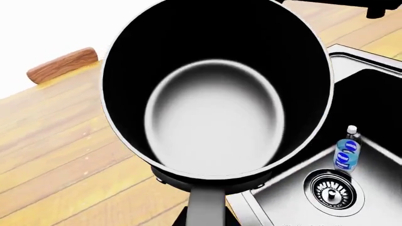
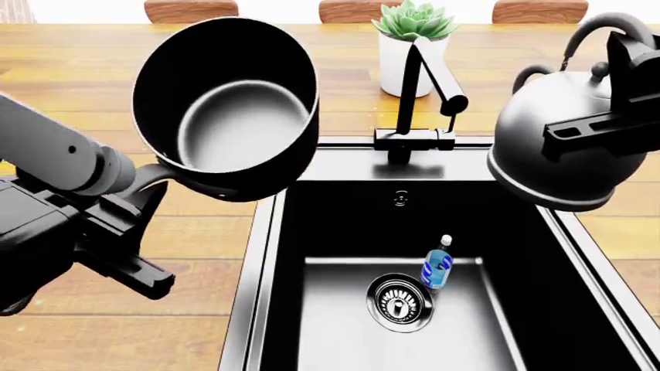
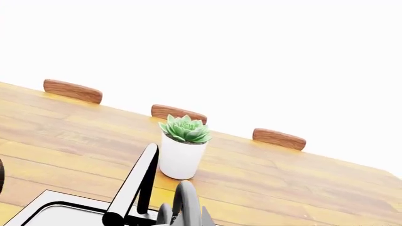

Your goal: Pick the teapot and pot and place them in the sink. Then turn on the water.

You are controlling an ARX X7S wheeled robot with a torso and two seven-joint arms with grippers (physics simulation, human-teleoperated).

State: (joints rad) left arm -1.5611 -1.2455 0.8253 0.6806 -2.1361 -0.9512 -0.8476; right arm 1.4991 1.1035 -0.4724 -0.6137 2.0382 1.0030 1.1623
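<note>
In the head view, the left tool sits at about nine o'clock and grips the pot by its long handle. The pot is lifted off the desk and tipped so that its grey inside faces the camera; its body hangs over the desk just beside the sink's left rim. The sink fills the middle toward six o'clock, with a round drain on its floor and a small blue bottle just beside the drain. At twelve o'clock the black faucet rises behind the basin, and a white plant pot stands behind it. At three o'clock the right tool is closed on the teapot, held in the air above the sink's right edge.
</note>
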